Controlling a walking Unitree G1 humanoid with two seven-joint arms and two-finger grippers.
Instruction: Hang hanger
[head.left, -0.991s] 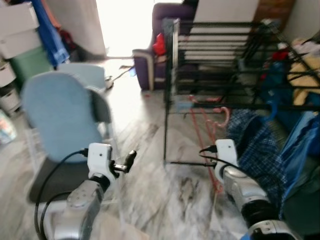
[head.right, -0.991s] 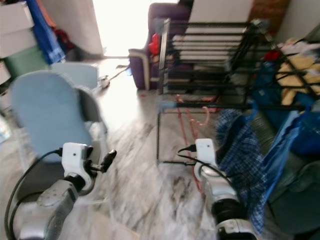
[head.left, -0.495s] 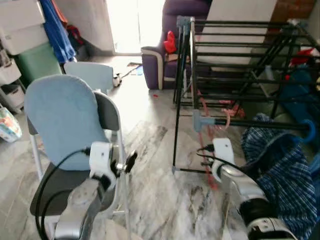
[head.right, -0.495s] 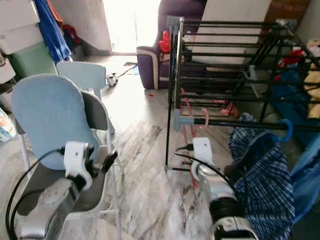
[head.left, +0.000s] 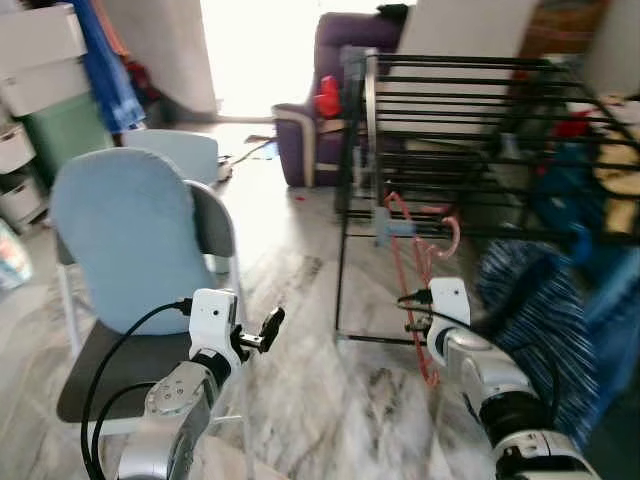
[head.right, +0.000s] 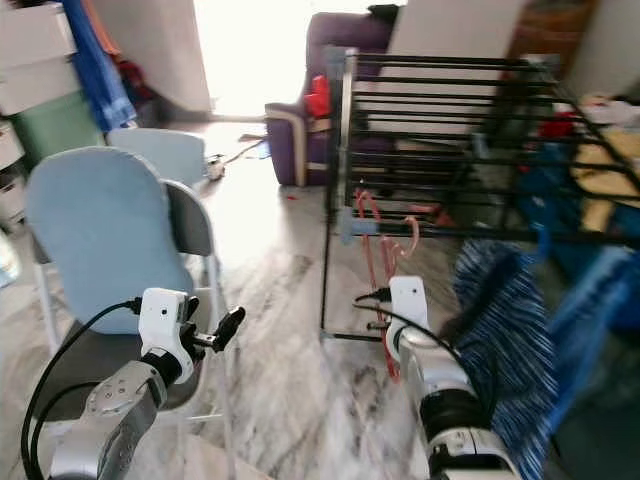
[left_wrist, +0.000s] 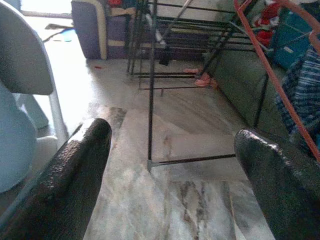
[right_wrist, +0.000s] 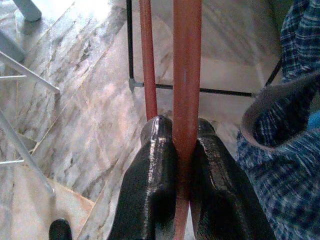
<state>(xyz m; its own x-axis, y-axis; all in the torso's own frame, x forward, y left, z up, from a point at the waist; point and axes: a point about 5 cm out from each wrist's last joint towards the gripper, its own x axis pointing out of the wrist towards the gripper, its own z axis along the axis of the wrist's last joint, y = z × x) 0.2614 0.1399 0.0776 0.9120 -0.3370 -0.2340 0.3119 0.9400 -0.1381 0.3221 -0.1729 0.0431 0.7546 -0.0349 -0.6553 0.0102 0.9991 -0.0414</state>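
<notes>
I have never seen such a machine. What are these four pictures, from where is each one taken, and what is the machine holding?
This is a walking humanoid robot with two silver arms. The two wide pictures come from cameras in its head, looking down at a marble floor. The two close pictures come from cameras on its wrists. The right tool is shut on a thin red plastic hanger, held up near the black metal drying rack. The left tool is open, holding nothing, in front of a grey folding chair with a light blue cover. A blue checked cloth hangs at the right.
</notes>
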